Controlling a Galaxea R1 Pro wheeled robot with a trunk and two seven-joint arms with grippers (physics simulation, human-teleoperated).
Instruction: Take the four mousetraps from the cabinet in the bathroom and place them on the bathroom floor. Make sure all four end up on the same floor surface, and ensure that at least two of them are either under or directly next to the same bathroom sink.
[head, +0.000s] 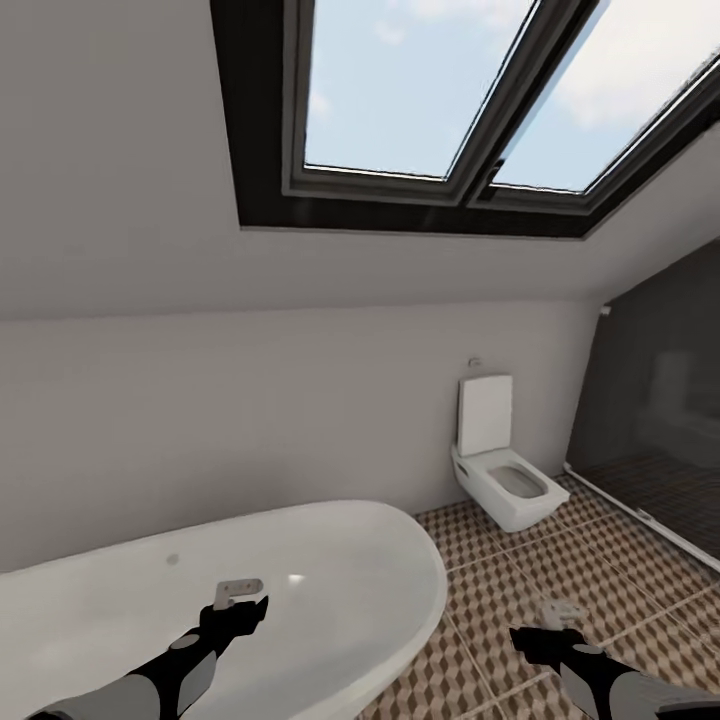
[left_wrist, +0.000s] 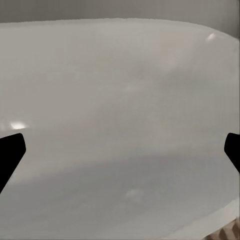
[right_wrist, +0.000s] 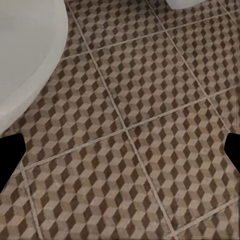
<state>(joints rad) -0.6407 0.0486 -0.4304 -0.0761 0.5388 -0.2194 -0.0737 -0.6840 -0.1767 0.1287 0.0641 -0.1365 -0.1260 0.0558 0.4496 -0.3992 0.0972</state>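
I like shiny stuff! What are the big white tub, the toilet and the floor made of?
The bathtub looks like glossy white ceramic or acrylic: smooth, with small bright glints. The toilet seems the same hard white glazed material, though it shows less shine. The bathroom floor looks like matte tile: big squares with pale grout lines and a printed brown, beige and white cube pattern.

- white oval bathtub (head: 330, 570), near wall
- white toilet (head: 500, 470) against the wall
- skylight (head: 480, 95), blue sky
- dark glass shower screen (head: 660, 400)
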